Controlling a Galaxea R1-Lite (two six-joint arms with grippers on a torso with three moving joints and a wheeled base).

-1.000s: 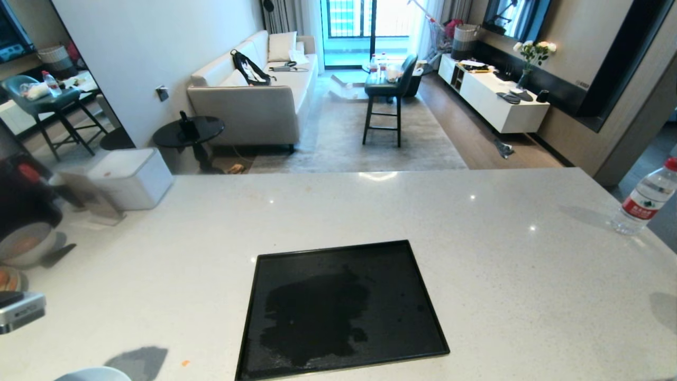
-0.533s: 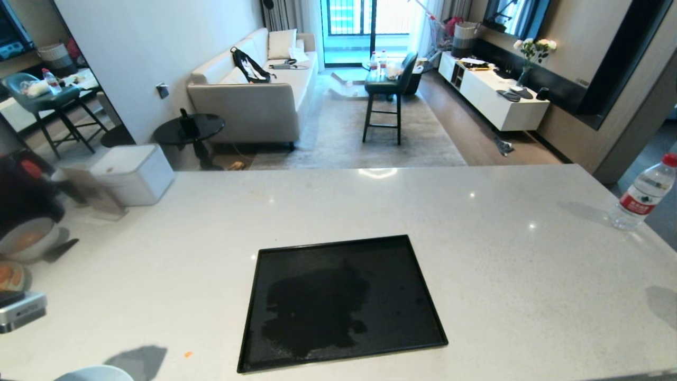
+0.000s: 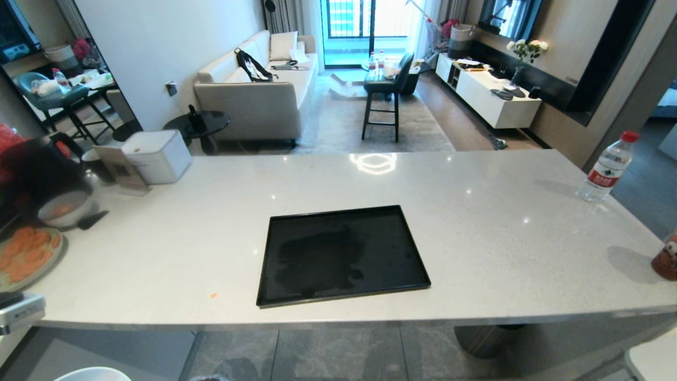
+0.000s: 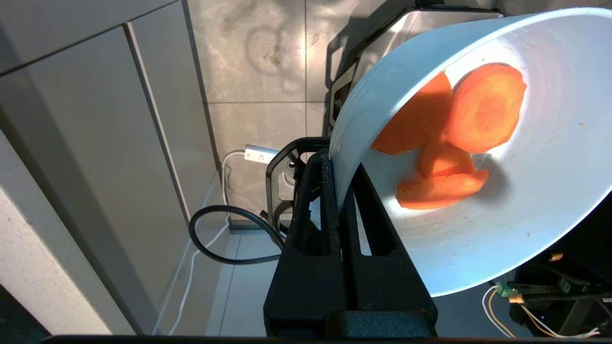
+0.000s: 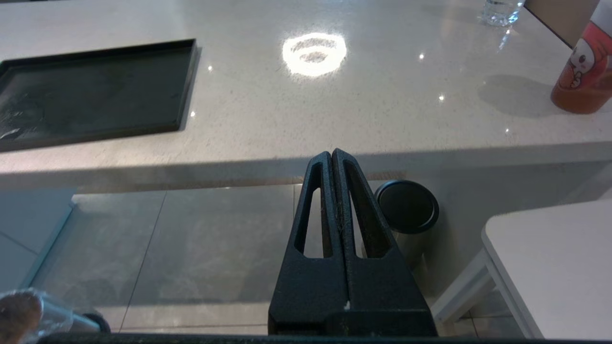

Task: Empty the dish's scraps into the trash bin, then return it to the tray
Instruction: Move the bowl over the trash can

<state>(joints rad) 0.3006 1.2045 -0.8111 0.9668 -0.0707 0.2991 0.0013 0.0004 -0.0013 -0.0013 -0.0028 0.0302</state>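
Pale-blue, deep-sided, the dish [image 4: 502, 191] tilts in the left pincer [image 4: 340, 165], clamped by its rim above the floor, carrot scraps [image 4: 454, 129] heaped inside. Its far edge is cut off. The tray [image 3: 341, 254] sits mid-desk [image 3: 502, 222]. The right pincer [image 5: 332, 155] is pressed closed, holding nothing.

- The dish [image 4: 502, 191] runs off the left wrist view's edge, so only part of its rim shows; the head view catches just a pale sliver [image 3: 92, 374] at its near edge.
- One carrot slice [image 4: 416, 119] sits half behind the dish's wall.
- The plate of orange slices [image 3: 29, 254] is cut by the left edge.
- The trash bin [image 5: 28, 315] shows only as a blurred corner of crinkled liner.
- A red cup [image 3: 666, 256] on the bench [image 3: 476, 211] is clipped at the right edge.
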